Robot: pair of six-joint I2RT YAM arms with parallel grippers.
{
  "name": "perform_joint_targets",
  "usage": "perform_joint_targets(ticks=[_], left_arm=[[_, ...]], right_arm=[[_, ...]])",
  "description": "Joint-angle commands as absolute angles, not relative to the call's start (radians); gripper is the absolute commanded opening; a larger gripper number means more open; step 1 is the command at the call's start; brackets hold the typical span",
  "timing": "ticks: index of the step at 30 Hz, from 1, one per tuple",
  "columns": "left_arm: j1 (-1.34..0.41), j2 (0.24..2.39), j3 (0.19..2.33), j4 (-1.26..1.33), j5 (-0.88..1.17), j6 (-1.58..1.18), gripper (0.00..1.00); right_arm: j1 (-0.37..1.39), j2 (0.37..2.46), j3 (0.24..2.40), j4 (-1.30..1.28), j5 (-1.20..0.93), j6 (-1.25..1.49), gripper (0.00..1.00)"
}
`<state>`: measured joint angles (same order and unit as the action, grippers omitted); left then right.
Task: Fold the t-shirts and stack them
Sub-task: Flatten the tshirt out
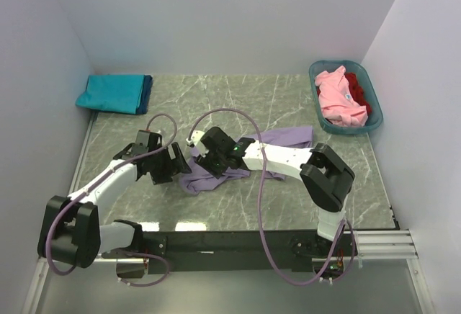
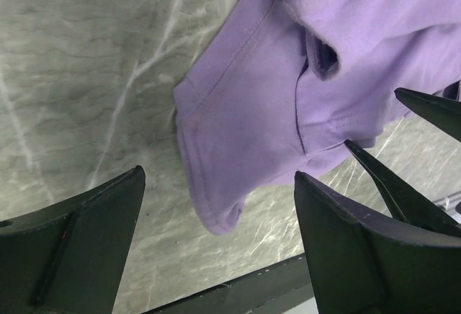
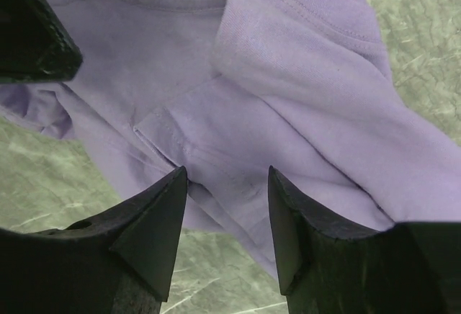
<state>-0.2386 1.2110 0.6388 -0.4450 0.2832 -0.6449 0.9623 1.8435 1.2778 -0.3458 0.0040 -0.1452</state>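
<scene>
While the purple shirt lies crumpled on the table, the left gripper hovers at its edge, jaws wide apart; the right gripper stands apart-jawed over the cloth, perhaps touching it.

crumpled shirt ctr table | folded shirts far-L corner | basket far-R, loose shirts in it

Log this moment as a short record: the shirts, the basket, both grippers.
purple shirt: crumpled at mid-table, unfolded
teal shirt: folded, far left corner, on a dark blue shirt
basket: far right, holds a pink shirt and a red shirt
left gripper: open, at the purple shirt's edge
right gripper: open, over the purple shirt
</scene>
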Motion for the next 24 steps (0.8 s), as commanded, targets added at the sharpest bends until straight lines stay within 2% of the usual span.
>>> perform_joint_targets(ticks=[1, 8, 14, 16, 17, 18, 19, 20, 22, 23, 24], left_arm=[[-0.250, 1.242, 0.647, -0.393, 0.336, -0.652, 0.89], [-0.279, 1.298, 0.657, -0.367, 0.345, -0.663, 0.85], [-0.298, 1.325, 0.663, -0.342, 0.350, -0.675, 0.71], [-0.301, 1.327, 0.664, -0.341, 0.348, -0.673, 0.60], [-0.304, 1.324, 0.664, -0.342, 0.347, -0.673, 0.55], [-0.304, 1.321, 0.663, -0.344, 0.342, -0.676, 0.44], [-0.304, 1.310, 0.663, -0.347, 0.339, -0.676, 0.37], [-0.304, 1.304, 0.663, -0.350, 0.331, -0.680, 0.24], [-0.304, 1.273, 0.663, -0.370, 0.301, -0.687, 0.12], [-0.304, 1.258, 0.664, -0.377, 0.285, -0.689, 0.02], [-0.304, 1.241, 0.663, -0.388, 0.272, -0.698, 0.01]], right_arm=[[0.968, 1.838, 1.301, -0.360, 0.012, -0.167, 0.55], [0.969, 1.821, 1.289, -0.397, -0.023, -0.183, 0.55], [0.968, 1.836, 1.275, -0.373, -0.003, -0.186, 0.53], [0.968, 1.844, 1.282, -0.365, -0.002, -0.186, 0.48], [0.968, 1.851, 1.287, -0.364, -0.002, -0.184, 0.42], [0.968, 1.853, 1.290, -0.364, -0.002, -0.183, 0.38], [0.968, 1.856, 1.299, -0.365, -0.002, -0.181, 0.32], [0.965, 1.852, 1.302, -0.365, -0.002, -0.181, 0.16], [0.960, 1.844, 1.311, -0.367, 0.021, -0.179, 0.05], [0.953, 1.830, 1.316, -0.367, 0.029, -0.178, 0.00], [0.951, 1.822, 1.321, -0.362, 0.049, -0.178, 0.00]])
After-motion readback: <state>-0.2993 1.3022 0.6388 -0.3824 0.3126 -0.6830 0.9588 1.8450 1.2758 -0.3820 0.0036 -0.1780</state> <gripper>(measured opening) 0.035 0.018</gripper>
